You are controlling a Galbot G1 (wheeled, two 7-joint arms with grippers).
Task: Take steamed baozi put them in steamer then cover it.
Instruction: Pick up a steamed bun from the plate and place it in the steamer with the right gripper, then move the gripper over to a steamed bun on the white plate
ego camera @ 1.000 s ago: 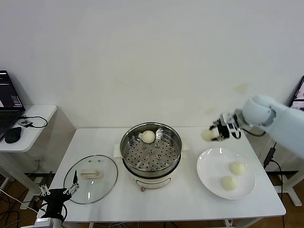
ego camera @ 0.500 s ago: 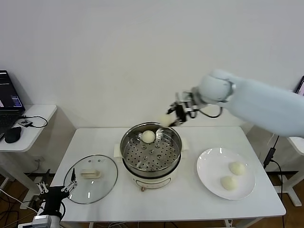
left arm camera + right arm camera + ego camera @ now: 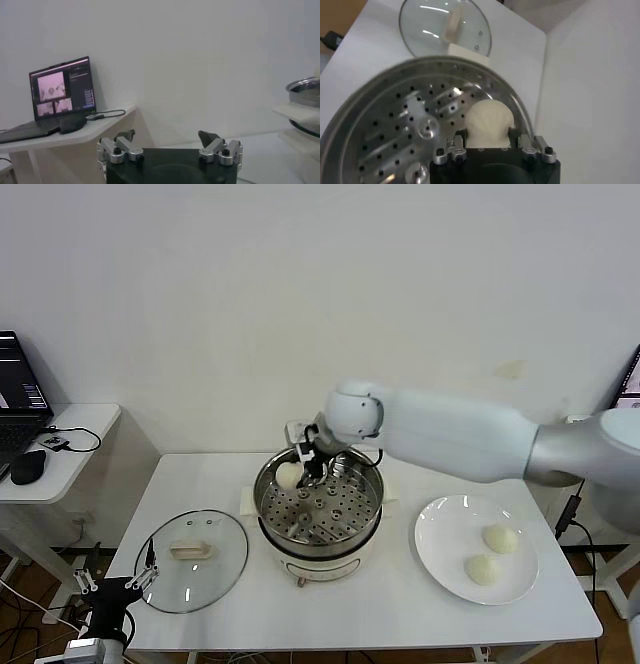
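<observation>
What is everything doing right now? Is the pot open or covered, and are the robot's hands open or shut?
Round shiny steel steamer: uncovered.
Round clear glass lid: off, lying flat on the table, handle up.
Right gripper: over the steamer, fingers shut on a cream-white bun.
Left gripper: parked low by the table's corner, fingers open.
Flat white plate: holding two buns.
Black laptop: open, screen on.
</observation>
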